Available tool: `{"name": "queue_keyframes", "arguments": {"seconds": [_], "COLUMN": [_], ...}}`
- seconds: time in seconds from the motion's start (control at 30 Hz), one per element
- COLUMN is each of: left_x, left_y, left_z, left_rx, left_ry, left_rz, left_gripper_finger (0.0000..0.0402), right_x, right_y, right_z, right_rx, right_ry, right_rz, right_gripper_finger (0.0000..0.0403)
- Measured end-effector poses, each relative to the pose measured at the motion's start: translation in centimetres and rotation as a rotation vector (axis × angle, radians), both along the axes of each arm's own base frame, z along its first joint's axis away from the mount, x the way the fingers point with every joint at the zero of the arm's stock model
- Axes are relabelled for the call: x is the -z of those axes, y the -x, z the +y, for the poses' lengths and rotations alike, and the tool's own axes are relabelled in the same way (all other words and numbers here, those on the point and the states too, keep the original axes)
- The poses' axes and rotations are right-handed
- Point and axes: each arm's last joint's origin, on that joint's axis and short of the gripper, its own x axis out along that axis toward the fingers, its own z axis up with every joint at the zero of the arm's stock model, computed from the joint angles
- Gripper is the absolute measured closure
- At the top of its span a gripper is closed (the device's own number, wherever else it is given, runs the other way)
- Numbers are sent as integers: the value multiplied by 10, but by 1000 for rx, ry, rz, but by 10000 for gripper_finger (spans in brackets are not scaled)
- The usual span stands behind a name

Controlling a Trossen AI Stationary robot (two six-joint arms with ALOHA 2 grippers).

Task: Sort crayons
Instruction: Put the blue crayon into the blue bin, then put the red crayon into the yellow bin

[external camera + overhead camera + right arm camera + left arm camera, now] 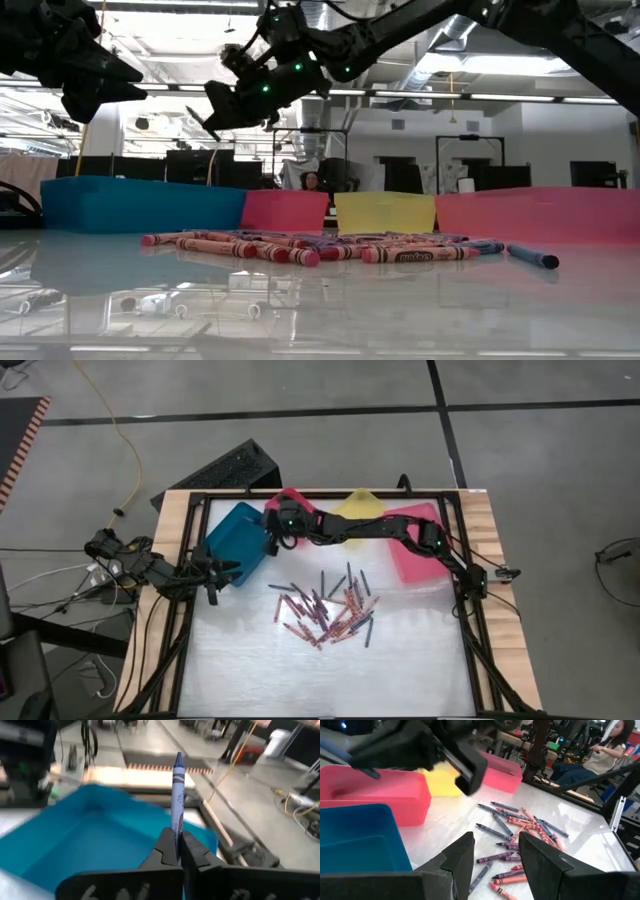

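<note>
A pile of red, pink and dark blue crayons (325, 610) lies flat on the table's middle, and the low view shows the same pile (330, 248). My right gripper (270, 538) reaches across to the teal bin (235, 540) and hangs above it, shut on a blue crayon (177, 790). In the low view that gripper (225, 108) is high above the bins. My left gripper (495, 855) waits open near the table's left edge, beside the teal bin's near corner, with nothing between its fingers. My right gripper pinches the blue crayon's back end (175, 827) between its two fingertips. The crayon runs on along the fingers, its pointed tip (179, 756) away from the gripper. The fingers come nearly level from the table's right. The crayon is lifted clear, over the teal bin (95, 835).
Along the far side stand a small pink bin (290, 500), a yellow bin (358, 508) and a larger pink bin (420, 545). A dark frame (190, 650) borders the table. A person sits in the room beyond (615, 740). Bare table lies near the front edge.
</note>
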Motion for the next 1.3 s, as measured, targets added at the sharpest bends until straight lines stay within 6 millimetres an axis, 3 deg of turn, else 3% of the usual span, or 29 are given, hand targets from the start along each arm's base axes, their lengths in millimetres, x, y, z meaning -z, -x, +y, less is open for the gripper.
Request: {"name": "queue_keyframes", "arguments": {"seconds": [0.27,0.77,1.3], "left_x": [-1,-1,-1], "left_y": [0,0,0], "left_z": [0,0,0], "left_rx": [-1,-1,-1], "left_ry": [3,1,2], "left_rz": [-6,-5,-7], "left_gripper_finger": [256,256,256], "right_x": [29,37,41], "right_y": [-11,-13,-10], "right_z": [0,-6,-12], "right_rx": [-10,-26,-15], "right_ry": [-6,-34,-43], "right_rz": [4,-8,36], "right_gripper_finger": [400,390,330]}}
